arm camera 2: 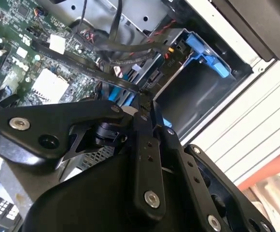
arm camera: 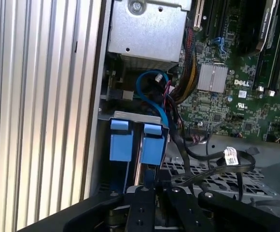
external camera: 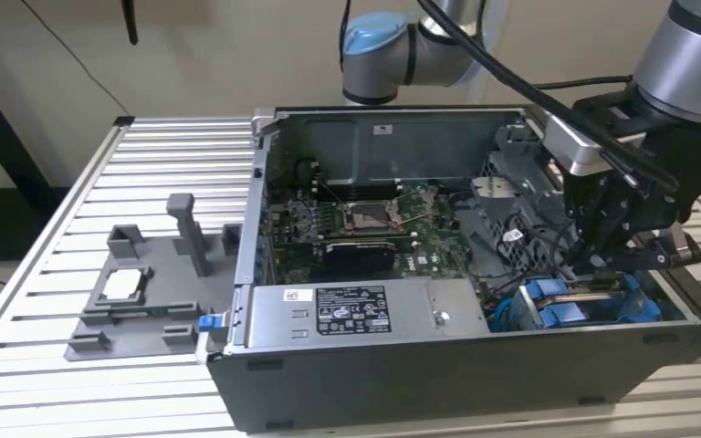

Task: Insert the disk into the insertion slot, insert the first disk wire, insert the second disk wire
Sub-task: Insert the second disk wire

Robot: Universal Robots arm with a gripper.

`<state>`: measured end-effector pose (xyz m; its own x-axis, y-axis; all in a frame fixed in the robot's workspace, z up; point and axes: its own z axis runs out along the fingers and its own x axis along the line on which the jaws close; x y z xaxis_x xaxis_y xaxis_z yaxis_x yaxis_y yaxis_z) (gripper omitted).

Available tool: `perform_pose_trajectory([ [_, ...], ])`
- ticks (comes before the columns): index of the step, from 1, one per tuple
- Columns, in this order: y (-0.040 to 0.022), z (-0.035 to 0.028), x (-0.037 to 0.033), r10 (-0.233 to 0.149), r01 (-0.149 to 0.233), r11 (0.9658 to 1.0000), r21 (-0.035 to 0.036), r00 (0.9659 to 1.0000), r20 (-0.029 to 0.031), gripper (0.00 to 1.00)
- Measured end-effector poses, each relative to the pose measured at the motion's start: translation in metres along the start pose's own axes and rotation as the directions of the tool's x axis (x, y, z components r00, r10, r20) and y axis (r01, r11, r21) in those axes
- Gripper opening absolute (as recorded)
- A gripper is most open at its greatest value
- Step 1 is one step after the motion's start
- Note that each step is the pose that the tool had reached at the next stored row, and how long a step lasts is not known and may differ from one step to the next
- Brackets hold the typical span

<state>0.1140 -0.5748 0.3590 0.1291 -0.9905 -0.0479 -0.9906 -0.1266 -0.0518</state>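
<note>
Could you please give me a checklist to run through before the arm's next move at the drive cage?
1. Gripper over the insertion slot: ok.
2. Disk in the slot, blue tabs showing: ok.
3. Disk fully seated: cannot tell.
4. Blue cable plugged into the disk: cannot tell.
5. Black cables away from the gripper: not ok, they run beside it.
6. Computer case open: ok.

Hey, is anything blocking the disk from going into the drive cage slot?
The disk already sits in the insertion slot; black cables bunch at its inner end, and a blue cable loops just past the disk.
</note>
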Motion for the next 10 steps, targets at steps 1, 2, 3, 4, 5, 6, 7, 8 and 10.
perform_pose_trajectory([
  [1, -0.0020, 0.0004, 0.0008, 0.000, 0.000, 1.0000, -0.0049, 1.0000, 0.0010, 0.16],
  [2, -0.0031, 0.0010, 0.0013, 0.001, -0.001, 1.0000, -0.0060, 1.0000, 0.0015, 0.16],
  [3, -0.0031, 0.0021, 0.0014, 0.007, -0.007, 1.0000, -0.0057, 1.0000, 0.0021, 0.16],
  [4, -0.0031, 0.0028, 0.0015, 0.018, -0.018, 0.9998, -0.0052, 0.9998, 0.0014, 0.16],
  [5, -0.0031, 0.0036, 0.0015, 0.031, -0.031, 0.9995, -0.0046, 0.9995, 0.0008, 0.16],
  [6, -0.0031, 0.0046, 0.0016, 0.045, -0.045, 0.9990, -0.0038, 0.9990, 0.0003, 0.16],
  [7, -0.0030, 0.0055, 0.0016, 0.059, -0.059, 0.9983, -0.0032, 0.9983, -0.0003, 0.16],
  [8, -0.0030, 0.0065, 0.0017, 0.072, -0.072, 0.9974, -0.0025, 0.9974, -0.0008, 0.16],
  [10, -0.0028, 0.0084, 0.0018, 0.098, -0.098, 0.9952, -0.0011, 0.9952, -0.0010, 0.16],
])
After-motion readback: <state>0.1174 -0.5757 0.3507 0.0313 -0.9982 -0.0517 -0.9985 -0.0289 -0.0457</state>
